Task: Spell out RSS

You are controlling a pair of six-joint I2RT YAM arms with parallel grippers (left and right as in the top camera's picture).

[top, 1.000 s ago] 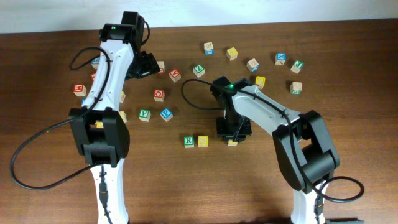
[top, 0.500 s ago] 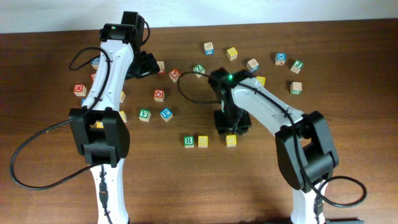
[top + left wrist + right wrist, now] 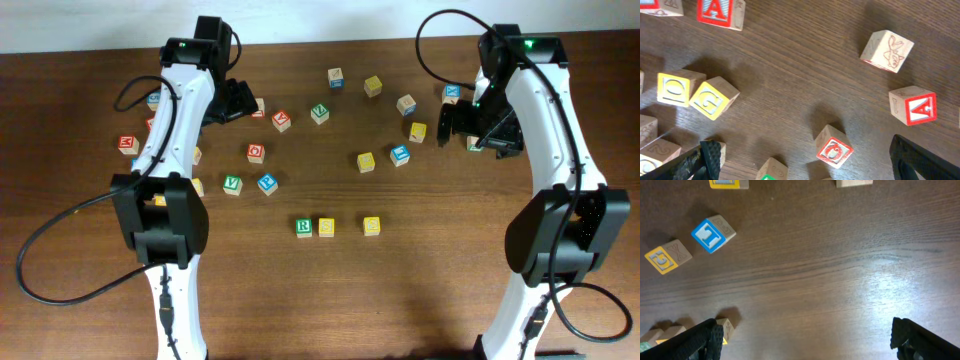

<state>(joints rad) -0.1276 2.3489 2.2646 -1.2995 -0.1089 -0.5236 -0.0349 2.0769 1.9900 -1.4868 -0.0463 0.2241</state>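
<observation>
In the overhead view, the white cube with the green R [image 3: 303, 226] sits at the front middle of the table. A yellow-faced cube [image 3: 326, 227] stands right beside it. Another yellow-faced cube [image 3: 371, 225] lies in the same row, a small gap further right. My right gripper [image 3: 458, 122] hangs open, raised over the far right of the table and well away from the row. Its wrist view shows nothing between the fingers [image 3: 706, 338]. My left gripper [image 3: 238, 103] is open above the far-left cubes and holds nothing; its fingers [image 3: 710, 157] stand wide apart.
Loose letter cubes are scattered across the far half of the table. A yellow one [image 3: 366, 161] and a blue one [image 3: 399, 154] lie behind the row. A red-faced cube [image 3: 834, 150] and red A cubes [image 3: 914, 105] lie under the left gripper.
My right gripper let go of the yellow cube at the right end of the row, opened wide, and swung up and away to the far right. The left arm has not moved.
</observation>
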